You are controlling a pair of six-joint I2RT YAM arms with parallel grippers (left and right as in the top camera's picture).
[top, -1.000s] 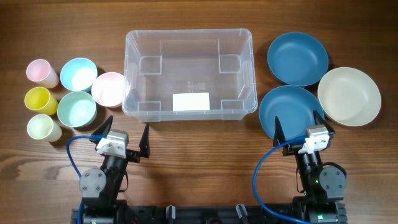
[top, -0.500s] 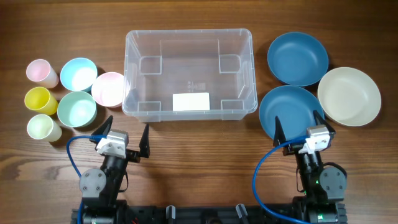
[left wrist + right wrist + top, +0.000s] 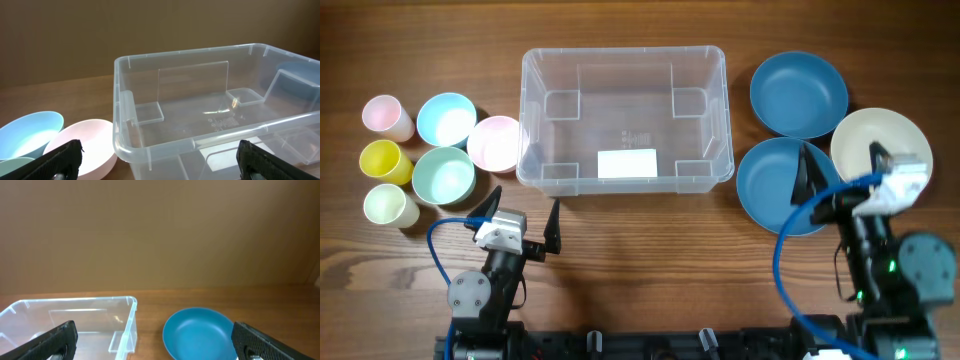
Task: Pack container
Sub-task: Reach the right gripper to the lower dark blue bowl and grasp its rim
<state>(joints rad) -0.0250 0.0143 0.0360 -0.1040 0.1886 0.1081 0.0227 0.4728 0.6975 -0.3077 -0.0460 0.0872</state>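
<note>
Container stands upright at the middle of the worktop, white label at the edge nearest the arms. Left gripper: fingers spread, just short of its near left corner. Right gripper: fingers spread, above the near blue bowl, 1 of 2, beside the cream bowl.

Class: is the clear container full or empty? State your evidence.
Empty. Inside the container only its bare floor and white label show; every cup and bowl sits outside it.
</note>
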